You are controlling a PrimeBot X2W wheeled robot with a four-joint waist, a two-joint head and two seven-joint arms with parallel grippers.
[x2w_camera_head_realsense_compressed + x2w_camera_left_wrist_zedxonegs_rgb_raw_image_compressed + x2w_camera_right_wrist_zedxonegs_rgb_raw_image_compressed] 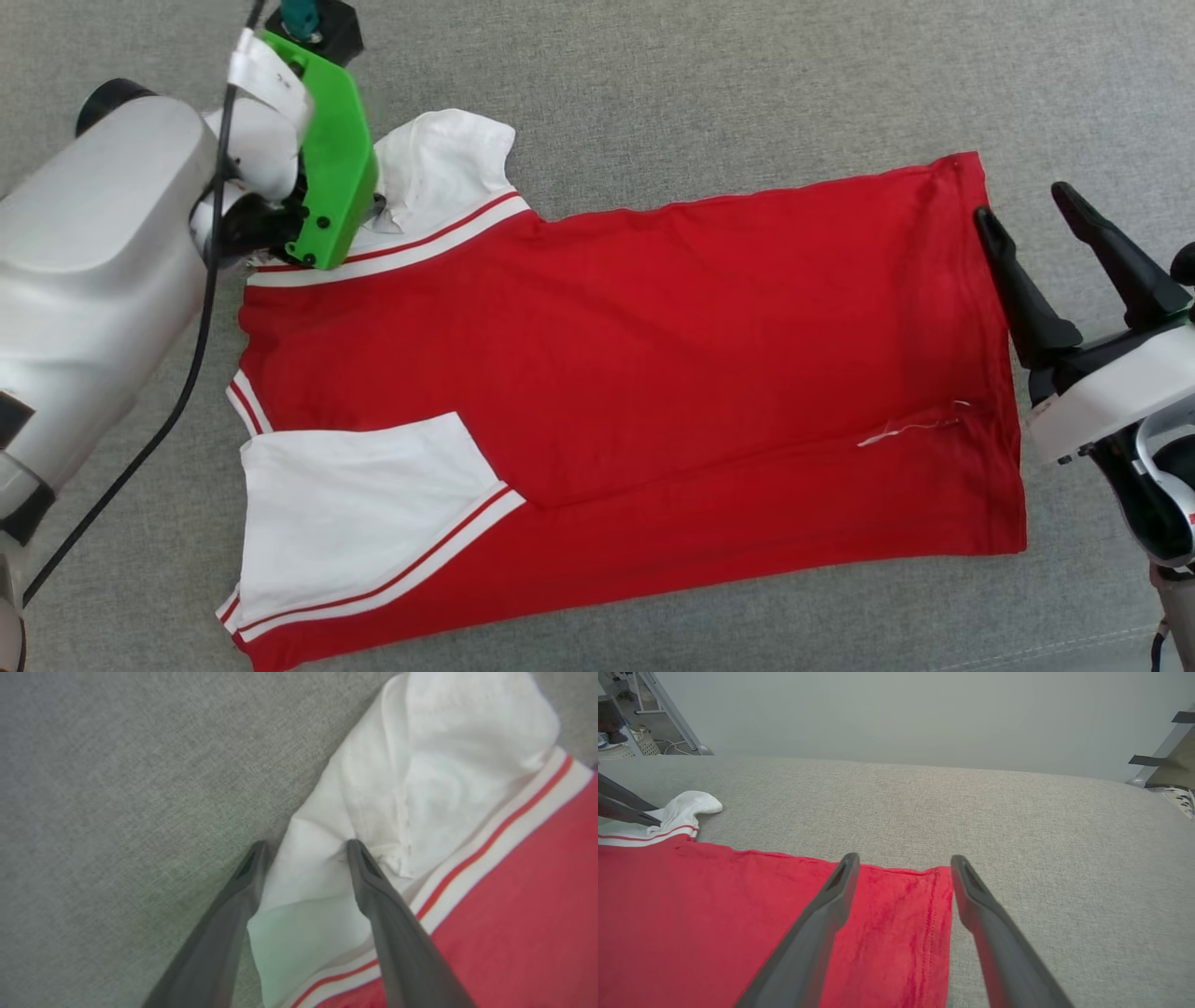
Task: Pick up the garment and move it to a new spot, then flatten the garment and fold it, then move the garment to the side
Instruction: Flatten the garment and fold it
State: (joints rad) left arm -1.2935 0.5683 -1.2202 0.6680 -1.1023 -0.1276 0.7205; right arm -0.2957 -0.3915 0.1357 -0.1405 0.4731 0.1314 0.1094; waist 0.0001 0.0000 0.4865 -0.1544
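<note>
The garment (653, 327) lies flat on the grey upholstered surface (747, 84) with its plain red side up. Its long axis runs across the robot's front, with the collar end toward the robot's left and the hem toward its right. The near sleeve (355, 513) is turned in over the red body. The far sleeve (448, 168) sticks out past the garment's far edge, white and rumpled.

The left hand (306, 844) sits at that far sleeve, under the green mount (331, 159) on its wrist. In its own wrist view the two fingers point down onto the sleeve and stand moderately apart. A ridge of white cloth rises between them, with one tip on the sleeve and the other at the sleeve's edge. The cloth does not look pinched yet.

The right hand (1019, 203) hovers at the garment's far hem corner with its fingers spread wide and holding nothing. In its wrist view one finger is over the red hem and the other over bare surface just beyond the garment.

Each hand is therefore at one end of the garment's far long edge, so neither needs to travel along the axis. The sleeve is directly under the left hand, and the hem corner lies just inboard of the right. The next move probably depends on the left hand closing on the sleeve and then drawing it square to the garment's length, either out flat or in over the body. If the grip is shallow, the thin sleeve cloth could slip out.
</note>
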